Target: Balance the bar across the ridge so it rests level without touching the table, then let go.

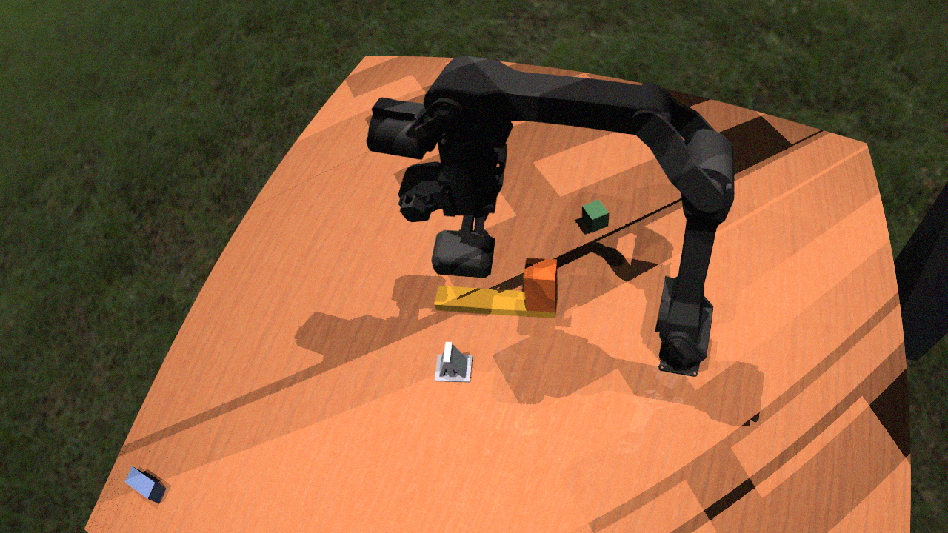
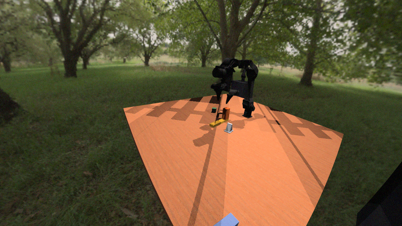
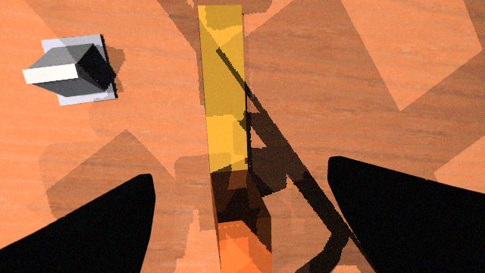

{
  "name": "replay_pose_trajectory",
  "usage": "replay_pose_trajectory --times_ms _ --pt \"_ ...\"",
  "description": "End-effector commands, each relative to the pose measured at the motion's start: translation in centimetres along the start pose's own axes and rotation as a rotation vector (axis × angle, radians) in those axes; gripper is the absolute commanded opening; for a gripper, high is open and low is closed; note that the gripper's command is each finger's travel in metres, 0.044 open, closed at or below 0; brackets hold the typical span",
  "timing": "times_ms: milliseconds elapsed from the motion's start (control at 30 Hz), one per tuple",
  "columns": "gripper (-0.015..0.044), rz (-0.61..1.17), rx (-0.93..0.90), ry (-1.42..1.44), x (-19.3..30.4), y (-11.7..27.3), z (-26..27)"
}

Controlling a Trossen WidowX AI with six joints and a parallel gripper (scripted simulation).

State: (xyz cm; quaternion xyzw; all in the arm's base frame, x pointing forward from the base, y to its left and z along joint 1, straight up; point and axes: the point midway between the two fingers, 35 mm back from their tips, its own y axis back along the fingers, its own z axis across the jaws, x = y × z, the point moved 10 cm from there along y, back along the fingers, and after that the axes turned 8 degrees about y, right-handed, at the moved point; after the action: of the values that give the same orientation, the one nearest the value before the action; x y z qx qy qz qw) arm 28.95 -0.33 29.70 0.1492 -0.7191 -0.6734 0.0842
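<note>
The yellow bar (image 1: 477,303) (image 2: 216,123) (image 3: 223,87) lies flat on the table, with an upright orange block (image 1: 540,285) (image 2: 225,113) (image 3: 235,250) on one end. The ridge (image 1: 457,361) (image 2: 229,127) (image 3: 51,74), a grey wedge with a narrow pale top on a thin square base, stands apart from the bar with nothing on it. My gripper (image 2: 222,101) (image 3: 242,177) is open and empty above the bar. In the wrist view its fingers lie on either side of the bar's line, near the orange end. In the top view the near finger hides the other fingertip.
A small green cube (image 1: 595,216) (image 2: 214,110) sits beyond the bar, towards the back. A blue block (image 1: 144,484) (image 2: 228,220) lies far off near the table's corner. The arm's base (image 1: 682,344) stands to the right of the bar in the top view.
</note>
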Motion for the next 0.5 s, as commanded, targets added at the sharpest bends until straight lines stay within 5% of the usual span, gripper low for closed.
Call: replay_pose_trajectory --times_ms 0,467 --pt "0.0315 0.052 -0.060 -0.018 0.7 0.0 -1.4" --pt "0.0315 0.059 -0.069 -0.021 0.4 -4.2 -1.6"
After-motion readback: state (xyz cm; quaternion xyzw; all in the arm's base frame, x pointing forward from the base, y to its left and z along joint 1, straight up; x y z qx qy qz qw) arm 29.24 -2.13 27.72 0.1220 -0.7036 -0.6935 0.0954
